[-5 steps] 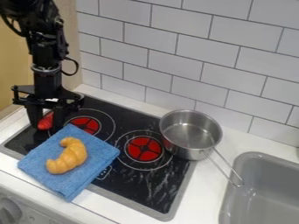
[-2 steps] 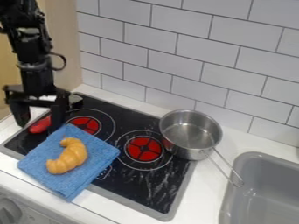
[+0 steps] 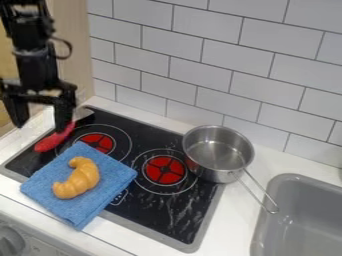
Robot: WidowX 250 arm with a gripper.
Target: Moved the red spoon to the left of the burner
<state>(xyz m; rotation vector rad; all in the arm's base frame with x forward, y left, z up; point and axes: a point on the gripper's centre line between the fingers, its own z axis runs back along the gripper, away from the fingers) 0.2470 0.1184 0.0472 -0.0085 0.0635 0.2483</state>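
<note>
We are seeing the black gripper [image 3: 41, 126] hanging at the left of the view, over the cooktop's [image 3: 167, 215] upper left corner. Its two fingers are standing wide apart. The red spoon [image 3: 50, 143] is lying at a slant on the cooktop, just left of the left burner [image 3: 98, 142], with its upper part passing behind the finger nearer the burner; we are unable to tell whether they are touching. Nearer to us, a blue cloth [image 3: 110, 185] is overlapping the cooktop and the white desk [image 3: 300, 167], and a croissant [image 3: 79, 181] is resting on it. To the right of the right burner [image 3: 164, 170], we are seeing a metal saucepan [image 3: 217, 150], its handle pointing toward the grey sink [image 3: 300, 200].
</note>
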